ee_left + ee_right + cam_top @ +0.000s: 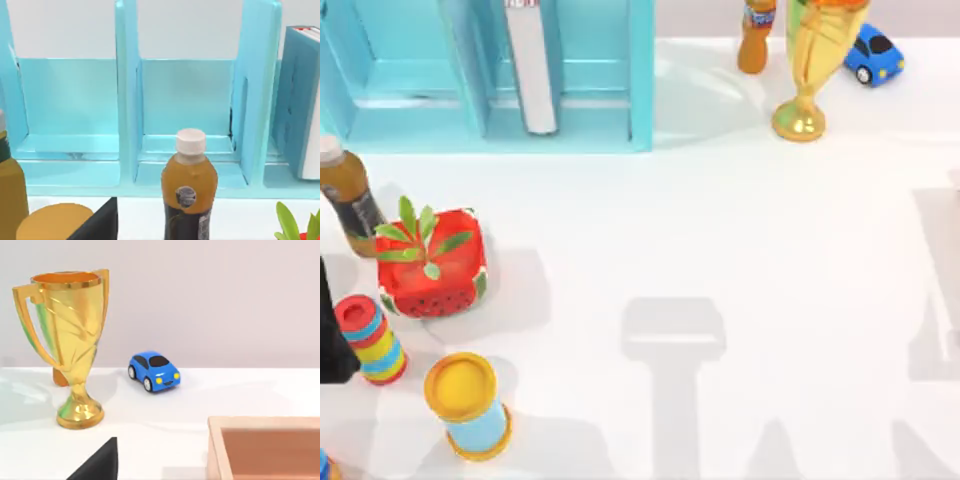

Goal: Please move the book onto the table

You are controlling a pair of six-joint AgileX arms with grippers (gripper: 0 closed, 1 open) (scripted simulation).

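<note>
Top view: book (pixel 531 70) upright in shelf (pixel 420 90), table (pixel 740 230) open; jaws' state indiscernible.

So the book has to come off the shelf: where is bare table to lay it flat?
The table is bare from its middle to the right, between the shelf unit, the trophy and the watermelon pot. The left edge is crowded with a bottle, the pot and colourful cylinders.

No words or numbers are showing clearly enough to read. The brown bottle (pixel 189 192) is wearing a dark label with a round grey sign, too blurry to make out.
</note>
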